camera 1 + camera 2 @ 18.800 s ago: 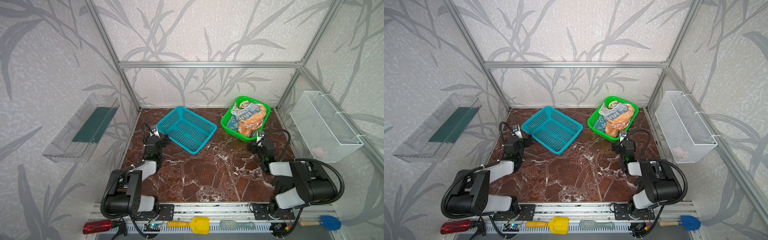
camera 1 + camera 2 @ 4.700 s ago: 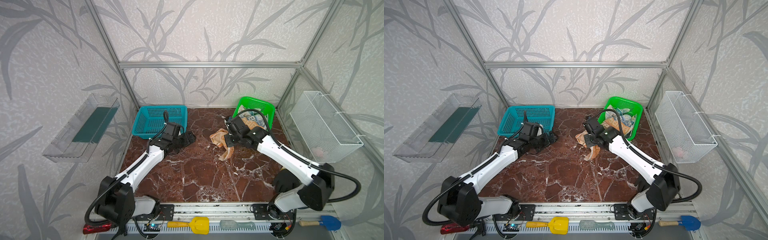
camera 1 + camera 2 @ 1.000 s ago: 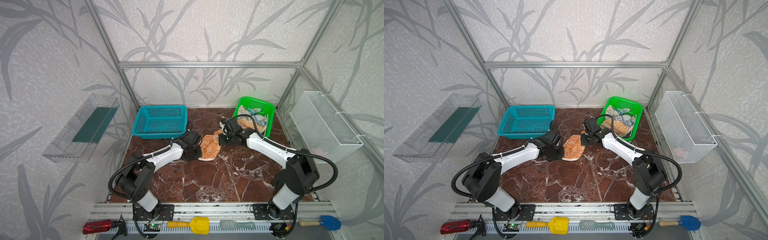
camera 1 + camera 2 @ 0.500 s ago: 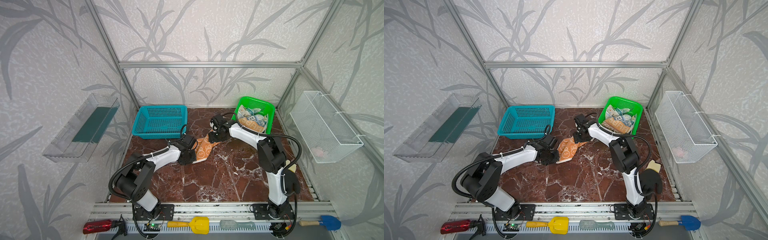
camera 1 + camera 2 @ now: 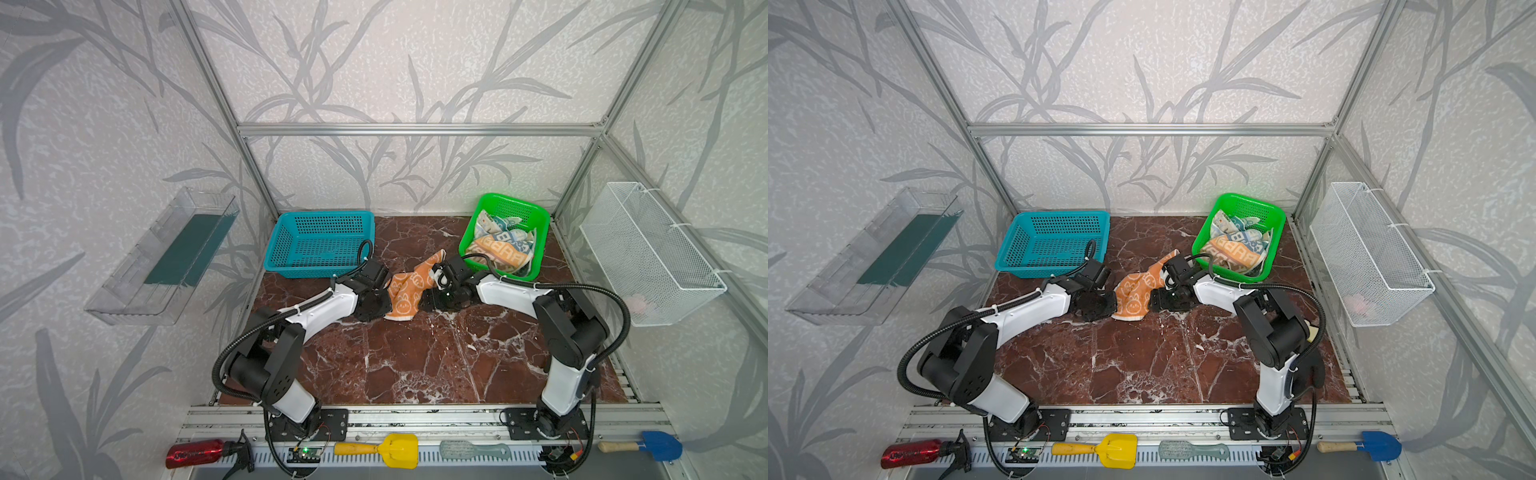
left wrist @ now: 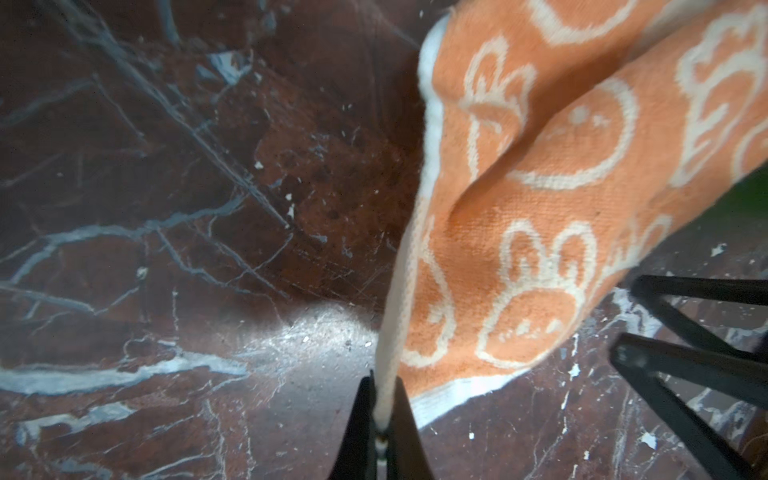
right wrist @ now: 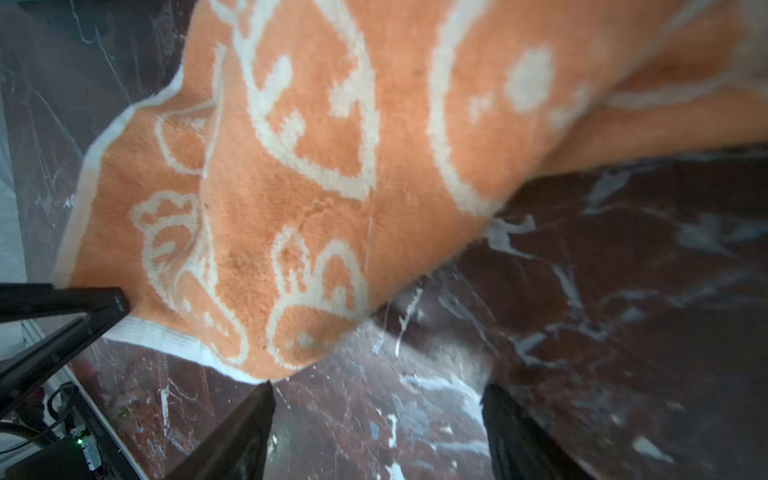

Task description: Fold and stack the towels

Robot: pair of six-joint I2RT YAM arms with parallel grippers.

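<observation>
Between the teal basket (image 5: pixel 324 215) in the far left corner and the green basket (image 5: pixel 468 239) in the far right corner of the marble tabletop (image 5: pixel 415 365), the orange towel (image 5: pixel 409 286) lies crumpled in both top views. It stretches slantwise from the left gripper (image 5: pixel 384 307) up past the right gripper (image 5: pixel 428 297). A striped towel (image 5: pixel 496 251) is bunched in the green basket, so the folding looks barely begun. The orange towel's far tip seems to rest against the right arm's wrist. If that arm pulls away, it may drag the cloth along and bunch it further.

The left wrist view shows the left gripper (image 6: pixel 384 386) closed tight on the white hem of the orange towel (image 6: pixel 519 249), with the cloth fanning away from the tips in a deep fold. That single thin pinch is the likely weak spot: a tug could slip the hem out, or lift the towel as a rope rather than a sheet.

The right wrist view shows the right gripper (image 7: pixel 376 390) with its jaws wide and only bare marble between them. The orange towel (image 7: pixel 311 187) hangs just beyond the tips, its white-hemmed edge nearest one finger and, as far as can be seen, touching neither. Closing here would likely catch nothing, or a doubled fold.
</observation>
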